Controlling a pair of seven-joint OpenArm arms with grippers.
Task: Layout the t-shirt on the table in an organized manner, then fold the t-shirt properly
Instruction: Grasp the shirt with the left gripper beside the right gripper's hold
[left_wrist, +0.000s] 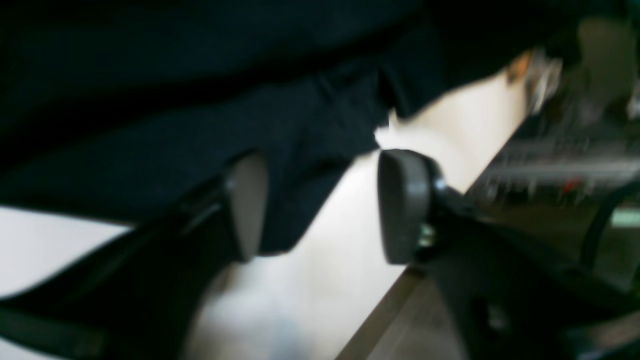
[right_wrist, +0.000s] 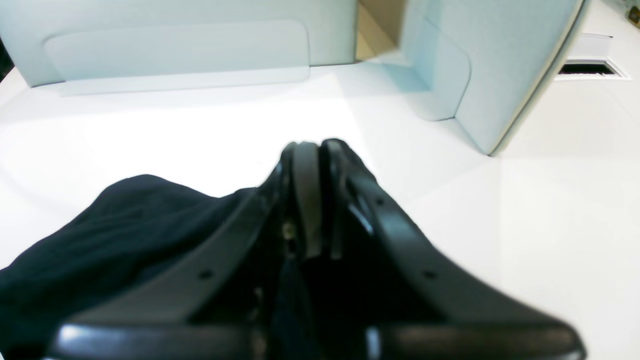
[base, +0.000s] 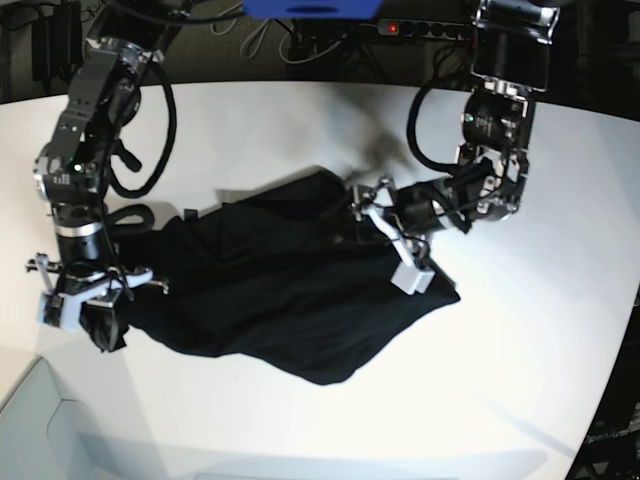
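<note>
Partly blurred t-shirt (left_wrist: 150, 125) behind left claw (left_wrist: 320, 205)

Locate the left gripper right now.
In the base view the left gripper is right of centre, over the right edge of the black t-shirt on the white table, jaws apart.

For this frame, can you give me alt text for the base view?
A wrinkled black cloth t-shirt lies spread across a large white table. The right gripper pinches one end shut; the left gripper hovers open over the other. Dark cables run behind.
</note>
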